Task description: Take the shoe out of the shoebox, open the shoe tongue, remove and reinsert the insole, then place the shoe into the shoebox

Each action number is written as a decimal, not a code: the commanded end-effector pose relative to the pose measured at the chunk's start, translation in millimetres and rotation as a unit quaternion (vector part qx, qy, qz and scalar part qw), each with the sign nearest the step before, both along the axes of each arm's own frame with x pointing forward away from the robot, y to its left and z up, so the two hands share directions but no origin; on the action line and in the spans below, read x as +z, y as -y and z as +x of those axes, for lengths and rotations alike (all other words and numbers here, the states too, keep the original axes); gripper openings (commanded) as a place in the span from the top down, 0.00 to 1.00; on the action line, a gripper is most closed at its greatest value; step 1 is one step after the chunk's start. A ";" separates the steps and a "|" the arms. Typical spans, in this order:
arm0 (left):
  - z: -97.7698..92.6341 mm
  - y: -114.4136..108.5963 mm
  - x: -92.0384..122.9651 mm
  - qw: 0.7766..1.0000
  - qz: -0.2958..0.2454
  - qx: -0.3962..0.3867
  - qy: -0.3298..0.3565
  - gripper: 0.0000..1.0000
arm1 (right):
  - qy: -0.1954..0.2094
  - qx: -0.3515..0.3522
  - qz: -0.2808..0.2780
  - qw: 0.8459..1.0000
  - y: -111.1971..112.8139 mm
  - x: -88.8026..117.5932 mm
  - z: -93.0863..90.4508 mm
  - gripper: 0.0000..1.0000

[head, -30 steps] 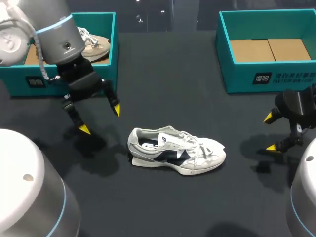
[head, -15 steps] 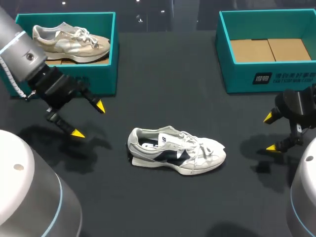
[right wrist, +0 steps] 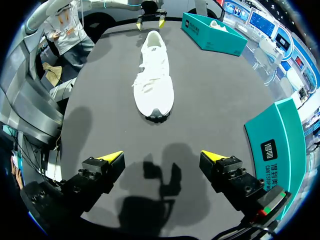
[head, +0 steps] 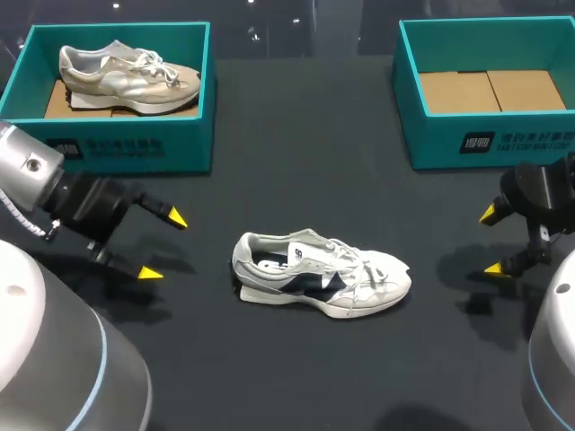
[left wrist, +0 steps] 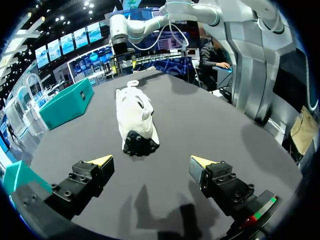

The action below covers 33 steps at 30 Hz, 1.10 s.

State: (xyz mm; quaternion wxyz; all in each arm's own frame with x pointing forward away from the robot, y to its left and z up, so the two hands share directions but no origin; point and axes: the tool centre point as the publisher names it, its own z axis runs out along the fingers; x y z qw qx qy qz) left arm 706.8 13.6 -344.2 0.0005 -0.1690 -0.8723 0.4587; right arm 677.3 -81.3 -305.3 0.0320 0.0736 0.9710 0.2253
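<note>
One white shoe (head: 321,274) sits on its sole mid-desk (head: 296,117). Left jaws open, empty, near left edge, facing heel. Right jaws open, empty, near right edge, facing toe.

Overhead light falls evenly on my dark table (head: 296,135); the white shoe (head: 321,274) shows bright, soft shadows lying beside it under my left gripper (head: 163,244) and right gripper (head: 490,241).

Shoe (head: 321,274) on counter (head: 296,153), between left jaws and right jaws and apart from both: heel toward left jaws, toe toward right jaws. Left box (head: 117,148), beside left jaws, holds second shoe (head: 130,76). Right box (head: 485,139) beside right jaws.
</note>
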 end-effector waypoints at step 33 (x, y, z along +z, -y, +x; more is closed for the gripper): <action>3.1 24.8 -38.1 0.984 -0.121 0.085 -0.102 0.00 | 0.001 -0.001 -0.001 1.000 -0.6 -0.5 -1.5 0.00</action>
